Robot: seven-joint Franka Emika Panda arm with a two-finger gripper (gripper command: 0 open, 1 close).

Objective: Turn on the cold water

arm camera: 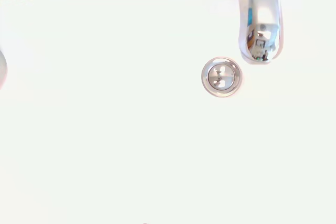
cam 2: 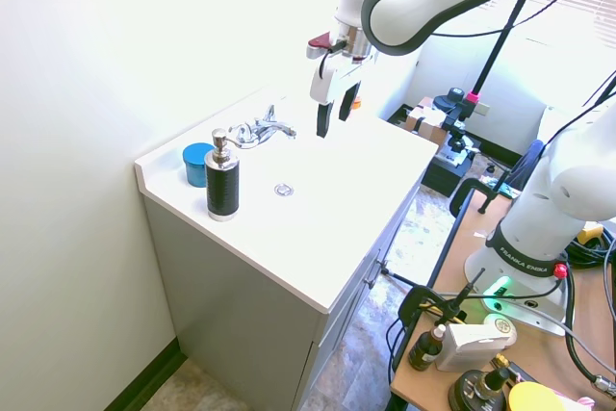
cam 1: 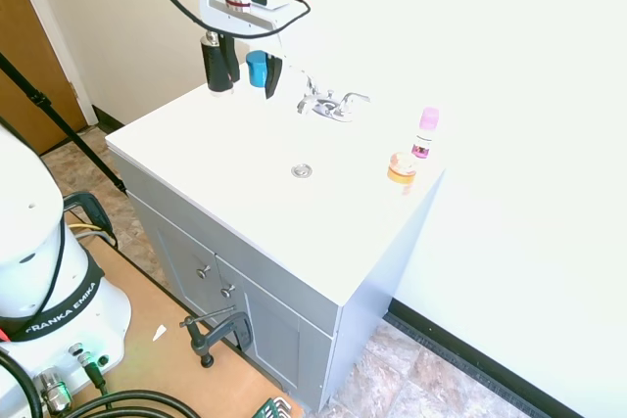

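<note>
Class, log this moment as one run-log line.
gripper: open, above basin, holding nothing | small chrome faucet: untouched | right-hand chrome lever: not yet turned | water: none visible

Harsh overexposure bleaches the vanity top (cam 1: 245, 183) white (wrist view likewise), shadows faint.

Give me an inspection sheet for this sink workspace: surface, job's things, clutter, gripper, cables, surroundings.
Surface: white vanity top with basin; drain ring at its middle.
Job's things: chrome faucet at the back wall, no water seen; cold water lever untouched.
Clutter: blue cup and black soap dispenser at one end; pink-capped bottle and small orange jar at the other.
Gripper: gripper hangs above the basin, fingers open, holding nothing.
Cables: nothing seen on the vanity top.
Surroundings: grey cabinet doors below, closed; tile floor.
</note>
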